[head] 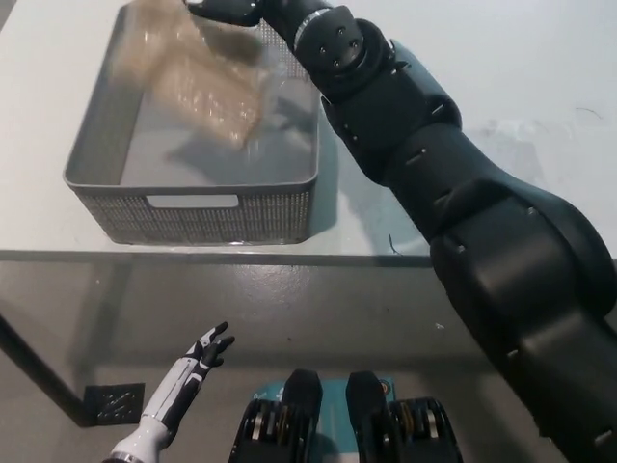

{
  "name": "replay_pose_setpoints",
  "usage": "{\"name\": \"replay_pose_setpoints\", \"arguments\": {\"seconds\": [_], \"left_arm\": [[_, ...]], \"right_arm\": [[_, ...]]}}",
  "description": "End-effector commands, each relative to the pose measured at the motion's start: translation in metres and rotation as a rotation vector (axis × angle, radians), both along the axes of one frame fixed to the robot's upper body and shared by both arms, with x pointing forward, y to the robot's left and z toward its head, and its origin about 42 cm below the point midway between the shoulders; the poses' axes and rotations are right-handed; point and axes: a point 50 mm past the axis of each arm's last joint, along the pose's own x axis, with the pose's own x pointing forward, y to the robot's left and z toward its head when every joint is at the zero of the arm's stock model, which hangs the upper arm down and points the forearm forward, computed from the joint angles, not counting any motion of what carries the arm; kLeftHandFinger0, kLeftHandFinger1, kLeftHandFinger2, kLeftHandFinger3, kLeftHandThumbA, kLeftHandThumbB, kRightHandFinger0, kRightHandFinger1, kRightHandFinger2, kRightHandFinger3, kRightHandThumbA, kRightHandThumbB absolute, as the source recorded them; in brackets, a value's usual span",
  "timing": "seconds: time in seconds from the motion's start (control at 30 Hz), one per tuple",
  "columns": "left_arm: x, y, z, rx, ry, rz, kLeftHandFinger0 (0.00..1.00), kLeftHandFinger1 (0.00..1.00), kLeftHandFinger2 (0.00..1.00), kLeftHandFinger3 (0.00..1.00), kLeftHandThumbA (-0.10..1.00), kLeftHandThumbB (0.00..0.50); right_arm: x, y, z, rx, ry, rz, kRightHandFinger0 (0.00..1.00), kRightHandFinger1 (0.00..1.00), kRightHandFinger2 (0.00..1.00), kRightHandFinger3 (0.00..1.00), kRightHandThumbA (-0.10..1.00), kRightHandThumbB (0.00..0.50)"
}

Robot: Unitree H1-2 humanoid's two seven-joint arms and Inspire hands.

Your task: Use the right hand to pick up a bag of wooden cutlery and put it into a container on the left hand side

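Note:
The bag of wooden cutlery (201,82) is a blurred tan shape in the air over the inside of the grey mesh basket (193,207) on the left of the table. Its shadow lies on the basket floor. My black right arm stretches across the table from the lower right. My right hand (228,9) is at the top edge of the picture, just above the bag. It has let go of the bag. My white left hand (198,359) rests low at the lower left, below the table edge, open.
The basket stands near the table's front edge (289,256). To its right lies bare white tabletop (540,106), partly covered by my right arm. Dark floor shows below the table.

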Motion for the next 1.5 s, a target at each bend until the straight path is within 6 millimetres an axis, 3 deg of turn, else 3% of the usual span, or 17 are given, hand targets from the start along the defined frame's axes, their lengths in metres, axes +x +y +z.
{"name": "replay_pose_setpoints", "arguments": {"seconds": [0.0,0.17,0.3,0.43,0.53,0.67,0.73,0.83,0.97,1.07,1.2,1.27,1.47], "left_arm": [[0.006,0.003,0.011,0.022,-0.057,-0.046,1.0,1.0,0.92,1.0,1.0,0.326],[0.007,0.003,0.012,0.049,-0.065,-0.058,1.0,0.99,0.92,1.0,1.0,0.322],[0.007,0.001,0.011,0.049,-0.058,-0.062,1.0,0.99,0.91,1.0,1.0,0.348],[0.006,-0.001,0.008,0.042,-0.048,-0.063,1.0,0.98,0.9,1.0,1.0,0.351],[0.008,0.001,0.01,0.045,-0.053,-0.067,1.0,0.97,0.89,1.0,1.0,0.339],[0.009,0.003,0.012,0.054,-0.057,-0.073,1.0,0.96,0.89,1.0,1.0,0.319],[0.009,0.003,0.012,0.057,-0.06,-0.077,1.0,0.96,0.89,1.0,1.0,0.319],[0.009,0.007,0.012,0.05,-0.052,-0.076,1.0,0.96,0.89,1.0,1.0,0.328],[0.01,0.009,0.013,0.065,-0.061,-0.062,1.0,0.95,0.88,1.0,1.0,0.319],[0.008,0.007,0.012,0.07,-0.064,-0.053,0.98,0.94,0.87,1.0,1.0,0.319],[0.006,0.01,0.011,0.056,-0.06,-0.035,0.98,0.96,0.9,1.0,1.0,0.287],[0.007,0.009,0.01,0.055,-0.059,-0.028,0.99,0.97,0.91,1.0,1.0,0.296],[0.006,0.009,0.007,0.046,-0.049,-0.018,0.99,0.98,0.93,1.0,1.0,0.303]], "right_arm": [[0.003,-0.005,0.044,-0.026,-0.056,0.046,1.0,1.0,1.0,1.0,0.72,0.5],[0.009,-0.024,0.04,-0.062,-0.075,0.011,1.0,1.0,1.0,1.0,0.8,0.5],[0.013,-0.036,0.041,-0.057,-0.083,-0.003,1.0,1.0,1.0,1.0,0.77,0.499],[0.017,-0.049,0.044,-0.045,-0.106,-0.016,1.0,1.0,1.0,1.0,0.78,0.464],[0.021,-0.072,0.06,-0.033,-0.138,-0.03,1.0,1.0,1.0,1.0,0.82,0.415],[0.022,-0.104,0.072,0.026,-0.207,-0.034,1.0,1.0,1.0,1.0,0.86,0.406],[0.015,-0.127,0.074,0.075,-0.242,-0.035,1.0,1.0,1.0,1.0,0.86,0.405],[-0.011,-0.163,0.065,0.154,-0.319,-0.028,1.0,1.0,1.0,1.0,0.85,0.398],[-0.052,-0.199,0.044,0.235,-0.385,-0.022,1.0,1.0,1.0,1.0,0.86,0.365],[-0.078,-0.219,0.02,0.257,-0.405,-0.027,1.0,1.0,1.0,1.0,0.87,0.374],[-0.117,-0.244,-0.025,0.282,-0.4,-0.029,1.0,1.0,1.0,1.0,0.88,0.353],[-0.134,-0.257,-0.045,0.311,-0.382,-0.03,1.0,1.0,1.0,1.0,0.84,0.345],[-0.178,-0.275,-0.108,0.26,-0.325,-0.072,1.0,1.0,1.0,1.0,0.9,0.343]]}}
